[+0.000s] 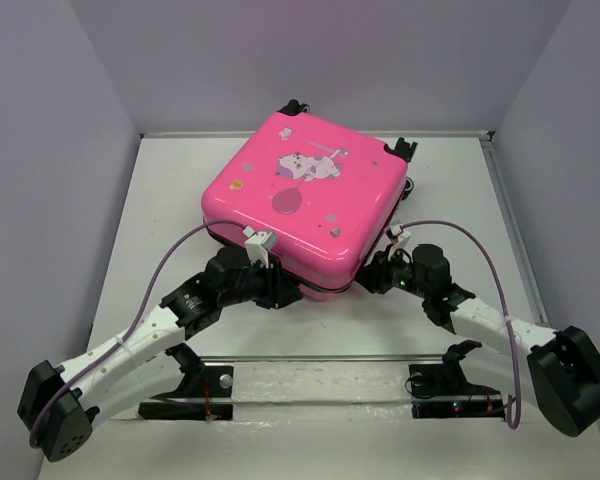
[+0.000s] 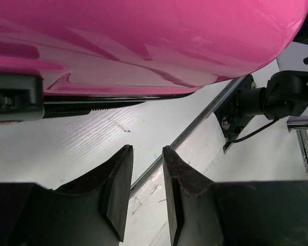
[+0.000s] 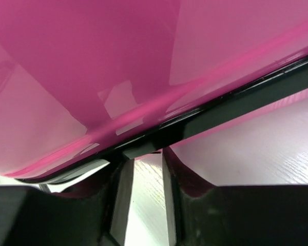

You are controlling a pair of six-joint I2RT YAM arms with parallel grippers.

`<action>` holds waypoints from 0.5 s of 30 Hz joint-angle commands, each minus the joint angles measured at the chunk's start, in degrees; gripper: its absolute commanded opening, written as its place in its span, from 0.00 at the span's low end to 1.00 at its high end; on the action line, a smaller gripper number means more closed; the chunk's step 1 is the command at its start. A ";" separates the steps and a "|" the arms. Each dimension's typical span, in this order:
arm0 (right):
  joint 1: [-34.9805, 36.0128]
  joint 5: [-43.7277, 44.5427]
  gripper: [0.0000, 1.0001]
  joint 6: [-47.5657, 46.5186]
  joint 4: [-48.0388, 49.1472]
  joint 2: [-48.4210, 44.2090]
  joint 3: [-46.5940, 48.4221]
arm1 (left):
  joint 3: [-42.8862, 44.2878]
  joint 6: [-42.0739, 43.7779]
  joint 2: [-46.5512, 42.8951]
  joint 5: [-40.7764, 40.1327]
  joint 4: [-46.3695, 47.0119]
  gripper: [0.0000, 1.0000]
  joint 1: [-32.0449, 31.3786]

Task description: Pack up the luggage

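Observation:
The luggage (image 1: 300,200), a hot-pink hard-shell suitcase with a cartoon print on its lid, lies flat and closed in the middle of the table. My left gripper (image 1: 267,287) is raised at its near-left edge. In the left wrist view, the left gripper (image 2: 147,149) is open with only table between the fingers, just short of the luggage (image 2: 143,41) and its black zipper trim (image 2: 92,105). My right gripper (image 1: 372,275) is at the near-right corner. Up close, the right gripper (image 3: 145,156) is open, fingertips against the zipper trim (image 3: 220,110) of the luggage (image 3: 118,61).
A metal rail (image 1: 320,357) crosses the table between the arm bases and the suitcase. Black wheels (image 1: 405,150) stick out at the suitcase's far side. White walls close the table in on the left, right and back. The right arm (image 2: 282,95) shows in the left wrist view.

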 commanded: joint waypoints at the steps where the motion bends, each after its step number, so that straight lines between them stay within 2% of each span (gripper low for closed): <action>1: 0.05 -1.62 0.33 -0.55 11.57 2.45 -0.57 | 1.37 -0.61 2.12 -2.98 6.78 0.41 -2.15; 6: 0.05 -3.47 0.39 0.33 16.65 1.58 -2.86 | 1.38 -0.69 4.67 -6.49 8.71 0.41 -4.00; 11: 0.05 -2.95 0.32 0.33 17.99 0.35 -3.74 | 1.38 -1.48 6.34 -8.43 12.22 0.41 -4.70; 15: 0.05 -2.60 0.19 1.12 19.75 -0.88 -4.45 | 1.29 -2.19 6.87 -9.31 14.33 0.42 -5.32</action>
